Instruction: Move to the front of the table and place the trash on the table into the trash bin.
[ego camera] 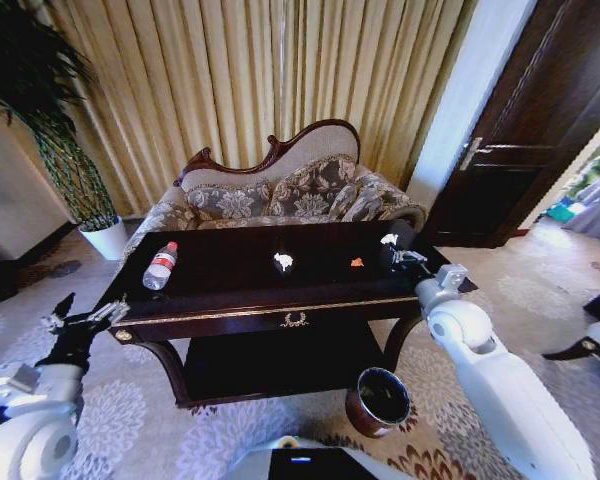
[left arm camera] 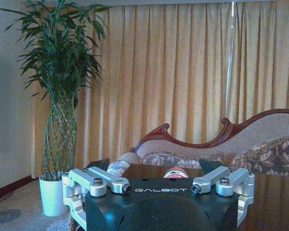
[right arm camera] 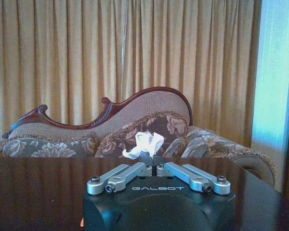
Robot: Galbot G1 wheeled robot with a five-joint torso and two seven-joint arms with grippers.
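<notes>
Your left gripper (ego camera: 85, 322) is hanging nearest, at eight o'clock off the worktop (ego camera: 230, 290), fingers spread and grasping nothing. Your right gripper (ego camera: 398, 252) is reaching over the worktop's three o'clock end, fingers pinched together on a white paper wad. At five o'clock the trash bin (ego camera: 378, 400) is standing on the carpet. The bottle (ego camera: 160, 265) is lying at nine o'clock, another paper wad (ego camera: 283, 262) at centre, the orange scrap (ego camera: 357, 263) beside your right gripper.

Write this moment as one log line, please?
left gripper: open, beside table | right gripper: shut on paper wad, over table | trash: bottle, other paper wad, untouched
</notes>
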